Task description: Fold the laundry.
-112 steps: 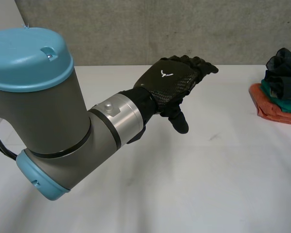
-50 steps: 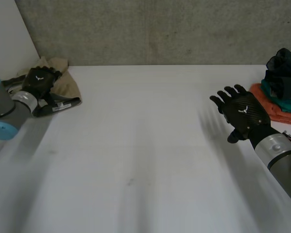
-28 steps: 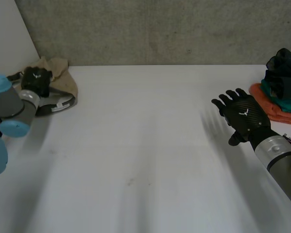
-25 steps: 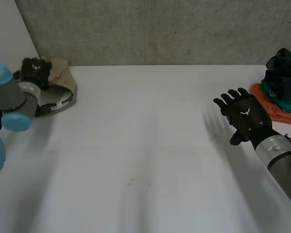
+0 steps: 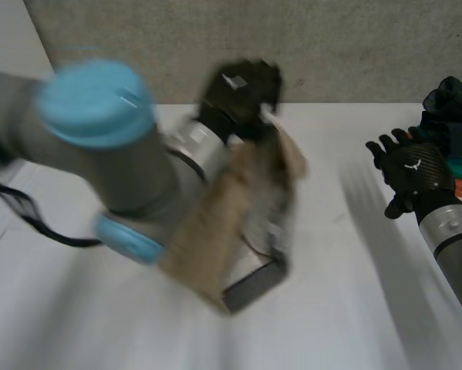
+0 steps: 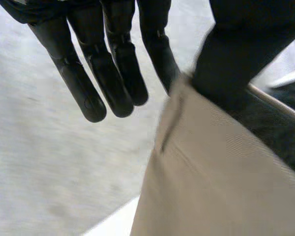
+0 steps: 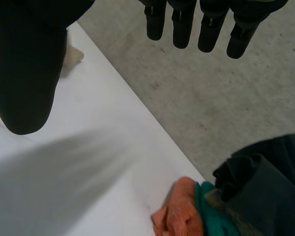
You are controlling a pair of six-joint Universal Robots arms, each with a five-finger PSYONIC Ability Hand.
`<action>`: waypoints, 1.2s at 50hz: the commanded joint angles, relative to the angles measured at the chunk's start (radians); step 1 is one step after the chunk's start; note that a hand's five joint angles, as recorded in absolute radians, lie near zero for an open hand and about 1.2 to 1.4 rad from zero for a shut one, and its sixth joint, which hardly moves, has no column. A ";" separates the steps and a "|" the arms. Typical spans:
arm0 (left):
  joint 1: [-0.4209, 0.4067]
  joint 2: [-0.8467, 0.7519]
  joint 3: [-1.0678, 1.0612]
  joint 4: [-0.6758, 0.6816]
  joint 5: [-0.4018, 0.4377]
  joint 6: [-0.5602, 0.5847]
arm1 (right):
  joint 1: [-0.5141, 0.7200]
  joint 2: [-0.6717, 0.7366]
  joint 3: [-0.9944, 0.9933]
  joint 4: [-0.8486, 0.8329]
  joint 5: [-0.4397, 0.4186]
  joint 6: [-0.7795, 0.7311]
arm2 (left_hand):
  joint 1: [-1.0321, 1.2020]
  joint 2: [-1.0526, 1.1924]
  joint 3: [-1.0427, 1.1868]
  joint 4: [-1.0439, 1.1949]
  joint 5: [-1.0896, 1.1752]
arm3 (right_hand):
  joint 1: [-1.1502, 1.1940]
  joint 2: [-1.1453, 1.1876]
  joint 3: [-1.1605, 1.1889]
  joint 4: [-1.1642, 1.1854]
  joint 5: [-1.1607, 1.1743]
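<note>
Garment (image 5: 246, 208) hangs from left hand (image 5: 238, 91) over table (image 5: 346, 308); clothes pile (image 5: 451, 104) far right.

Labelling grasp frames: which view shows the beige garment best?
Head view: the garment hangs whole from the left hand. Left wrist view gives a close patch by the thumb; right wrist view, a pale scrap, maybe it.

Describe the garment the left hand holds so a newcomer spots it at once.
Above the white table, follow the left arm to the left hand. The tan garment hangs from it, far from the pile at the table's right edge. It alone is beige, with a dark grey band at its lower end.
</note>
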 commanded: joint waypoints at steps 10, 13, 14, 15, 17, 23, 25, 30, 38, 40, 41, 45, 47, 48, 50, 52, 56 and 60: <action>-0.076 0.068 -0.066 -0.187 0.006 0.016 | 0.003 -0.040 -0.042 0.134 0.133 0.018 | -0.851 -0.859 -0.873 -0.875 -0.868 | -0.059 -0.040 -0.036 -0.038 -0.044; -0.020 0.146 -0.143 -0.183 0.010 0.022 | 0.010 -0.081 -0.067 0.243 0.142 0.065 | -0.848 -0.856 -0.870 -0.872 -0.865 | -0.059 -0.040 -0.036 -0.038 -0.044; 0.023 0.195 -0.190 -0.172 0.012 0.030 | 0.010 -0.086 -0.075 0.272 0.145 0.085 | -0.848 -0.856 -0.870 -0.872 -0.865 | -0.059 -0.040 -0.036 -0.038 -0.044; 0.038 0.212 -0.207 -0.166 0.013 0.033 | 0.013 -0.089 -0.079 0.300 0.148 0.106 | -0.848 -0.856 -0.870 -0.872 -0.865 | -0.059 -0.040 -0.036 -0.038 -0.044; 0.110 0.251 -0.264 -0.135 0.016 0.067 | 0.020 -0.104 -0.092 0.387 0.143 0.184 | -0.848 -0.856 -0.870 -0.872 -0.865 | -0.059 -0.040 -0.036 -0.038 -0.044; 0.277 0.214 -0.315 -0.074 0.079 0.261 | 0.111 -0.155 -0.101 0.538 0.142 0.321 | -0.842 -0.850 -0.864 -0.866 -0.859 | -0.059 -0.040 -0.036 -0.038 -0.044; 0.332 0.159 -0.299 -0.068 0.120 0.364 | 0.152 -0.146 -0.089 0.559 0.150 0.349 | -0.842 -0.850 -0.864 -0.866 -0.859 | -0.059 -0.040 -0.036 -0.038 -0.044; 0.426 0.016 -0.241 -0.066 0.220 0.562 | 0.235 -0.083 -0.055 0.498 0.163 0.355 | -0.842 -0.850 -0.864 -0.866 -0.859 | -0.059 -0.040 -0.036 -0.038 -0.044; 0.452 -0.208 -0.074 -0.074 0.283 0.682 | 0.313 0.063 -0.064 0.356 0.335 0.327 | -0.839 -0.847 -0.861 -0.863 -0.856 | -0.059 -0.040 -0.036 -0.038 -0.044; 0.452 -0.240 -0.049 -0.072 0.285 0.685 | 0.321 0.086 -0.064 0.304 0.361 0.288 | -0.810 -0.818 -0.832 -0.834 -0.827 | -0.059 -0.040 -0.036 -0.038 -0.044; 0.452 -0.270 -0.025 -0.072 0.282 0.687 | 0.321 0.093 -0.062 0.290 0.366 0.268 | -0.731 -0.739 -0.753 -0.755 -0.748 | -0.058 -0.039 -0.034 -0.036 -0.042; 0.443 -0.312 0.012 -0.066 0.273 0.685 | 0.312 0.123 -0.055 0.224 0.375 0.173 | -0.075 -0.083 -0.097 -0.099 -0.092 | 0.358 0.377 0.382 0.380 0.374; 0.439 -0.311 0.014 -0.066 0.268 0.679 | 0.306 0.129 -0.065 0.195 0.375 0.139 | 0.283 0.276 0.262 0.260 0.266 | 0.927 0.946 0.951 0.949 0.943; 0.431 -0.305 0.009 -0.066 0.259 0.679 | 0.304 0.129 -0.070 0.188 0.377 0.128 | 0.337 0.329 0.315 0.314 0.320 | 1.132 1.151 1.156 1.154 1.148; 0.419 -0.298 -0.002 -0.068 0.245 0.679 | 0.301 0.127 -0.081 0.178 0.377 0.113 | 0.338 0.330 0.316 0.314 0.321 | 1.162 1.181 1.186 1.184 1.178; 0.396 -0.271 -0.031 -0.075 0.222 0.670 | 0.295 0.126 -0.119 0.164 0.373 0.091 | 0.338 0.330 0.316 0.314 0.321 | 1.162 1.181 1.186 1.184 1.178; 0.374 -0.130 -0.150 -0.077 0.197 0.653 | 0.260 0.136 -0.243 0.156 0.364 0.047 | 0.338 0.330 0.316 0.314 0.321 | 1.162 1.181 1.186 1.184 1.178; 0.351 -0.004 -0.285 -0.071 0.193 0.606 | 0.230 0.225 -0.436 0.170 0.352 -0.021 | 0.338 0.330 0.316 0.314 0.321 | 1.162 1.181 1.186 1.184 1.178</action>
